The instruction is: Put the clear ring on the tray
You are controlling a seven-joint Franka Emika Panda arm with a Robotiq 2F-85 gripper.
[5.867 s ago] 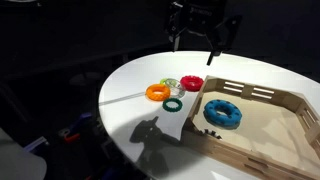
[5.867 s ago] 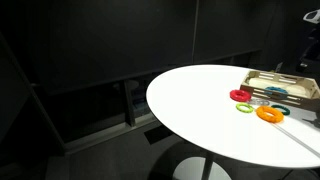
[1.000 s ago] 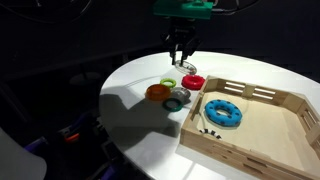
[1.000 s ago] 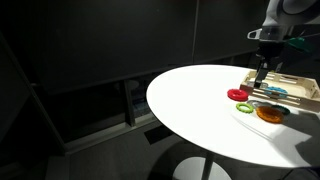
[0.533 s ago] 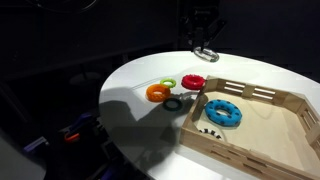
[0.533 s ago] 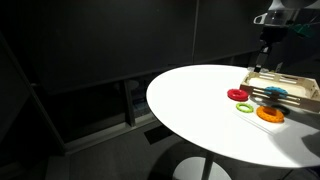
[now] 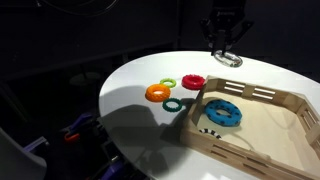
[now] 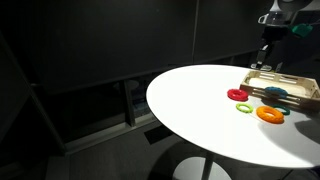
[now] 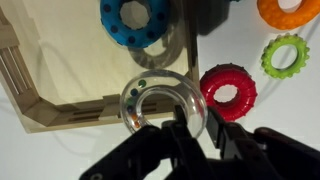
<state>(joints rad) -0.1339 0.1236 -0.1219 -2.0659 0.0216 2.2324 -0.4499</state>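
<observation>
Hand (image 9: pixel 197 128) pinched narrow on rim of clear ring (image 9: pixel 160 105): glossy see-through plastic, thick round band. Ring held aloft, over a corner of the tray (image 9: pixel 70 117), in wrist view. Tray is pale wood with slotted low walls; a knobbly blue ring (image 9: pixel 135 20) lies inside. Ridged red ring (image 9: pixel 228 90) on white round bench (image 7: pixel 130 120).

surroundings: near black in both exterior views, low detail
light: from above, falling on the white tabletop (image 7: pixel 135 85) and the tray
shadows: broad soft grey patch across the tabletop's near edge in an exterior view
wrist view: bright, tabletop washed out; jaws dark and blurred
</observation>
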